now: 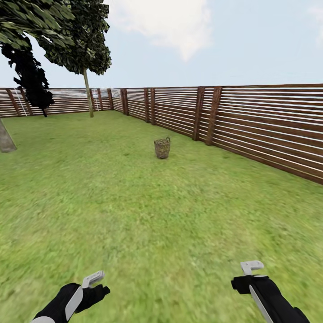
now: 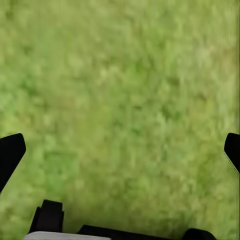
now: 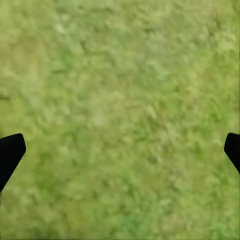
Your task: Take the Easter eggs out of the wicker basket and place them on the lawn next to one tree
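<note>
Head view: basket (image 1: 162,148) at twelve o'clock on lawn (image 1: 134,215); both grippers (image 1: 92,282) (image 1: 251,269) spread wide, empty. Approach straight, stopping within reach.

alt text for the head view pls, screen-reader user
A small wicker basket stands alone on a wide green lawn, near a brown slatted fence, well ahead of the robot. The left end effector and right end effector hang low in the foreground, holding nothing. A thin-trunked tree rises at the far fence.
</note>
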